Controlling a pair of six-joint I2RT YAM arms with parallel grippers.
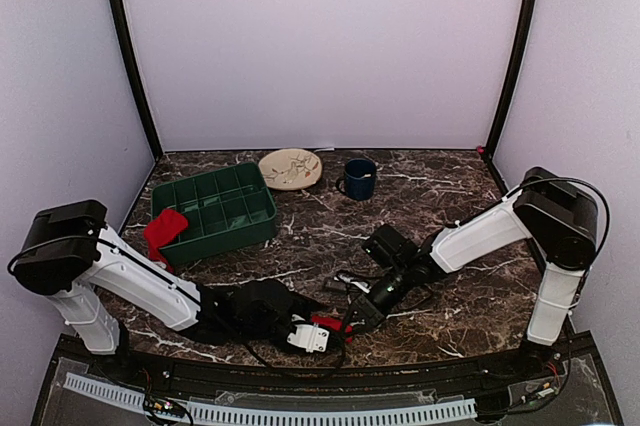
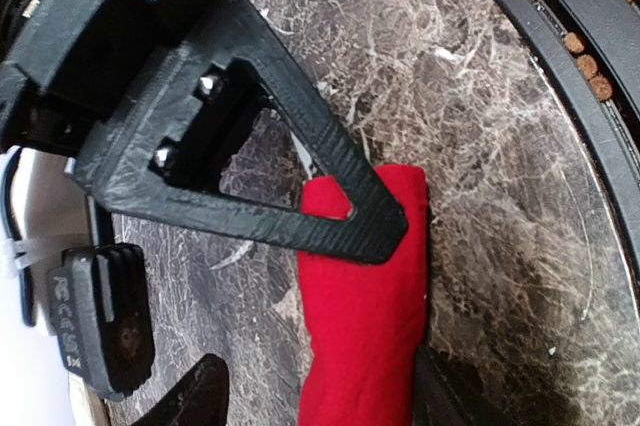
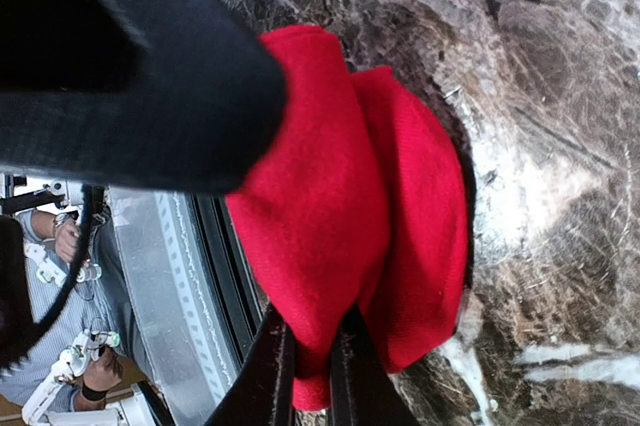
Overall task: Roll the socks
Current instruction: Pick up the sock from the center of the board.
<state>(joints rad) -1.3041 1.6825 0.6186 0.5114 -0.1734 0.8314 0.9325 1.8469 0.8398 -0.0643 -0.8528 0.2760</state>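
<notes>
At near edge of table (image 1: 450, 208), R jaws pinch red sock (image 3: 330, 216) tight, L jaws part-open over it.

Fixed overhead view. A dark brown desk (image 1: 440, 196) veined in white, like marble, carries three items along its rear half. At rear left sits a green tray (image 1: 240, 236) divided by a grid into small compartments. A round beige plate (image 1: 290, 168) with a dark, crack-like pattern lies just beside the tray's far right corner. A dark blue mug (image 1: 360, 178) stands upright to the right of the plate, apart from it. Pale lilac walls (image 1: 320, 46) enclose the scene on three sides, joined by black corner posts (image 1: 128, 56). A white slotted strip (image 1: 300, 413) runs below the desk's near edge.
</notes>
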